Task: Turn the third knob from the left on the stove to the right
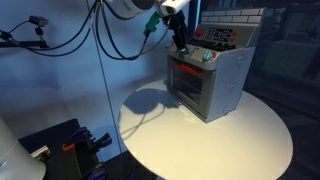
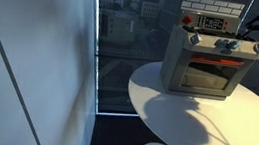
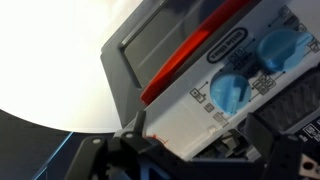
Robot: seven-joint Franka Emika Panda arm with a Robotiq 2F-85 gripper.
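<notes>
The toy stove is a silver-grey box with a grey-framed oven window and stands on a round white table. A row of pale-teal knobs runs along its front top edge. In the wrist view two knobs show, one close and one further right; I cannot tell which is the third knob. My gripper hovers at the knob row at one end of the stove in both exterior views. Its dark fingers are spread apart over the silver panel, holding nothing.
The brick-patterned back panel rises behind the black burners. A window stands behind the table. Dark equipment sits low beside the table. Cables hang from the arm.
</notes>
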